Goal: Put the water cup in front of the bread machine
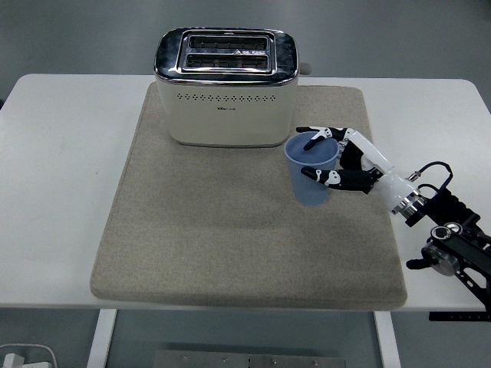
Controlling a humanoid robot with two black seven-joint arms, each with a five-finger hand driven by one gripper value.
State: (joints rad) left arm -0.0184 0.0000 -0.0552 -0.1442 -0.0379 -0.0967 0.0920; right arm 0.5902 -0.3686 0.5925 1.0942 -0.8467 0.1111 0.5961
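- The white table (pixel 54 192) is showing its near edge at the bottom, and a beige mat (pixel 199 230) is lying across its middle, covering most of the working surface.
- The right arm (pixel 453 245) is reaching in from the lower right corner, its black forearm sitting over the table's bare right margin and its pale wrist crossing onto the mat's right edge.
- The right hand (pixel 349 162) is wrapping around the water cup (pixel 311 170) from the cup's right side: one finger is pressing on the cup's front wall high up, while others are arching over the far side of the rim, so the fingers are grasping the cup.
- The blue water cup is standing upright on the mat, open end up, right of centre; whether its base is resting on the mat or just lifted off cannot be told.
- The cup is sitting just beside the front right corner of the bread machine (pixel 225 88), slightly nearer the camera than that corner and not touching it.
- The bread machine, a cream body with a shiny metal top and two slots, is standing on the far part of the mat, its long front face turned towards the near edge.
- The mat directly before the machine's front is lying bare.
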